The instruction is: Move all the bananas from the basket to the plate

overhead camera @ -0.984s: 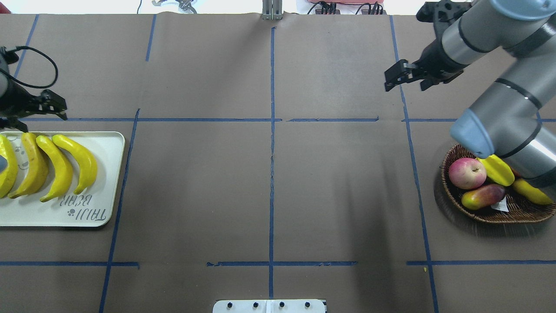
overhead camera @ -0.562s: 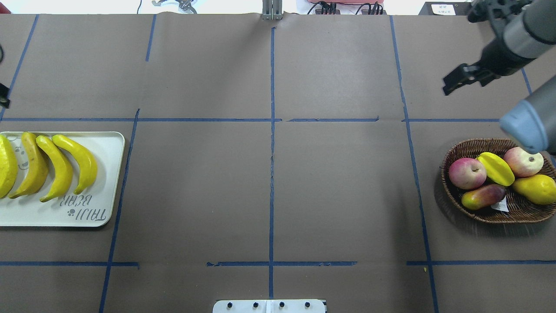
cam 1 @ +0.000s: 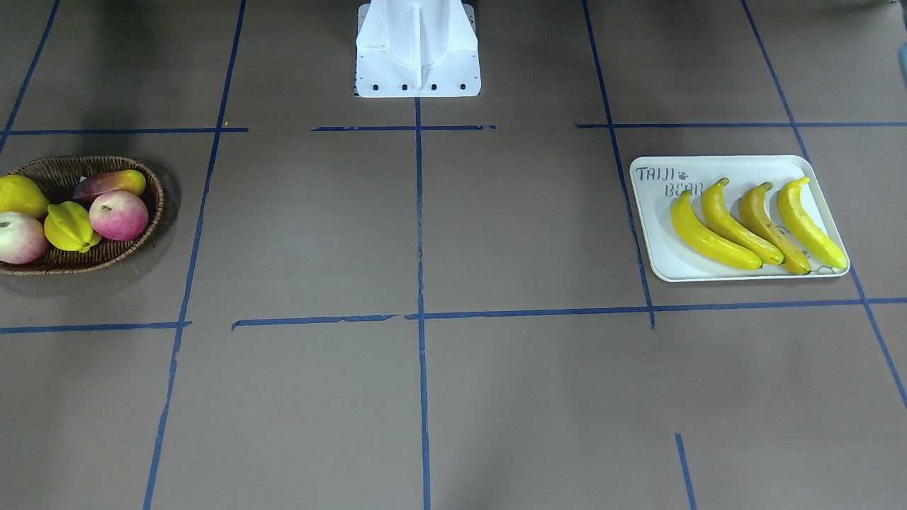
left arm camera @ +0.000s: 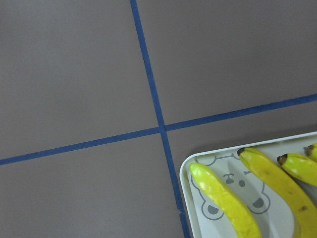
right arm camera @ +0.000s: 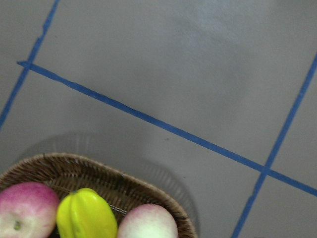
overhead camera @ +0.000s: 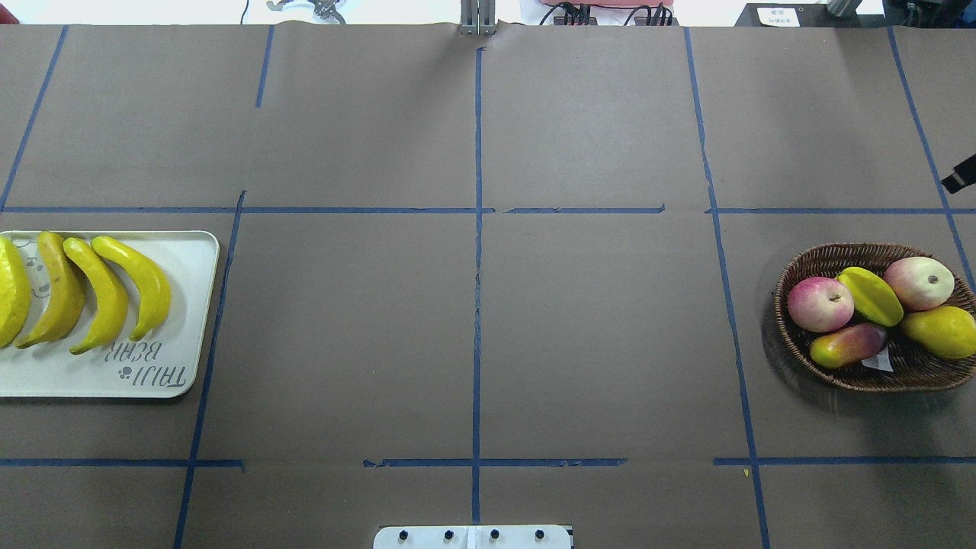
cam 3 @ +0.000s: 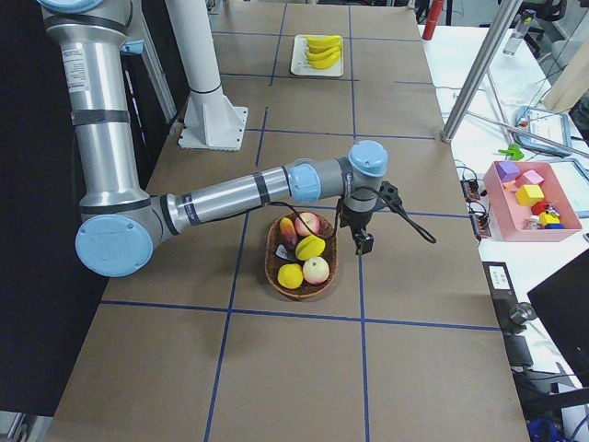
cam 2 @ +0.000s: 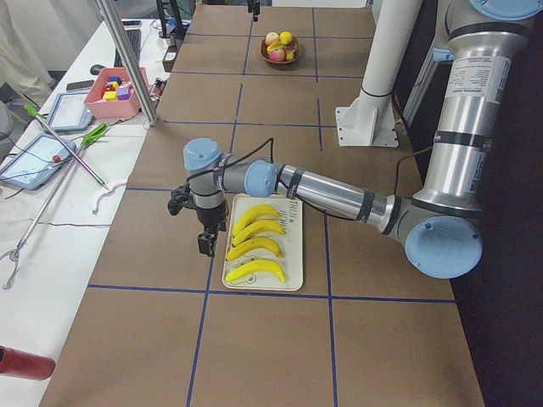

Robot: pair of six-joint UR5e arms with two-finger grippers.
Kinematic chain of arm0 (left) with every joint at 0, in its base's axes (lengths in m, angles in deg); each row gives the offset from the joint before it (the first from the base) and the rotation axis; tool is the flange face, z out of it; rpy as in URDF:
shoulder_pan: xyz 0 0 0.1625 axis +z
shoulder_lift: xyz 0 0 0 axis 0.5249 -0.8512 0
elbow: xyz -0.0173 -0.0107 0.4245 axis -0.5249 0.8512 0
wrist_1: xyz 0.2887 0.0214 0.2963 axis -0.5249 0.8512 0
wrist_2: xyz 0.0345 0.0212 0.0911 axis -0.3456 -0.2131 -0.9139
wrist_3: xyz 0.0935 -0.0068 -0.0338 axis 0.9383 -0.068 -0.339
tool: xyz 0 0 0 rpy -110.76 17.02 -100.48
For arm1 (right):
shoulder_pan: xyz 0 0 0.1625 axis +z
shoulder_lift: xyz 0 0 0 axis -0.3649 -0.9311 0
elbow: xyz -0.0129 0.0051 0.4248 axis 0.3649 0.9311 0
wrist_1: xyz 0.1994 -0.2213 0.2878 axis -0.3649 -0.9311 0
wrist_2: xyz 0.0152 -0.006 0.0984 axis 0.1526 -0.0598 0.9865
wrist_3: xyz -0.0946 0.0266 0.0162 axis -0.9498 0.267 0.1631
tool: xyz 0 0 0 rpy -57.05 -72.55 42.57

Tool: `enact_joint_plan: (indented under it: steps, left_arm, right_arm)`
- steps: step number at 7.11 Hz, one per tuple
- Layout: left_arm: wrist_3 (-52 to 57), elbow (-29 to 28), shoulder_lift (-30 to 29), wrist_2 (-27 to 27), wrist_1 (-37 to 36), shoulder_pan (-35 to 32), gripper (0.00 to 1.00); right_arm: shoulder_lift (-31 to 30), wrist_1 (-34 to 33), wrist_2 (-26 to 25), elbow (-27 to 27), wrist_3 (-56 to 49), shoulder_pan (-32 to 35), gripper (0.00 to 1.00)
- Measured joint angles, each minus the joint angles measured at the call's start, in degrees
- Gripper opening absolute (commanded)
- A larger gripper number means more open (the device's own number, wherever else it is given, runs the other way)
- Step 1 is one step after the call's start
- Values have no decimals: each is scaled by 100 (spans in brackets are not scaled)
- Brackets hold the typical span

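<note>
Several yellow bananas [cam 1: 740, 223] [overhead camera: 137, 286] lie side by side on the off-white plate [cam 1: 655, 241] [overhead camera: 152, 366] at the robot's left end of the table. The wicker basket [cam 1: 152, 188] [overhead camera: 793, 366] at the other end holds two apples, a starfruit [overhead camera: 869, 296], a mango and a pear [overhead camera: 942, 332]. My left gripper [cam 2: 205, 244] hangs just beyond the plate's far rim; I cannot tell whether it is open or shut. My right gripper [cam 3: 363, 244] hovers beside the basket, only a black sliver [overhead camera: 962, 178] showing overhead, state unreadable.
The white robot base [cam 1: 418, 49] stands at mid-table. A metal post [cam 2: 127, 59] and a pink bin of blocks [cam 3: 529, 198] sit on the side bench beyond the table's far edge. Blue tape lines grid the brown tabletop.
Both arms drew outward: the right arm swung right off the basket and almost out of the overhead view, and the left gripper left that view's left edge. Bananas and basket fruit stayed put.
</note>
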Motion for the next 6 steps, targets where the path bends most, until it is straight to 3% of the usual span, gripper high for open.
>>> enact_joint_plan:
  steps: [2, 6]
  left_arm:
    - [126, -331, 129, 546, 60, -227, 100]
    - [149, -385, 324, 622, 249, -260, 100]
  right_arm:
    - [-310, 4, 58, 483, -282, 562, 100]
    - [-527, 18, 48, 696, -148, 765, 100]
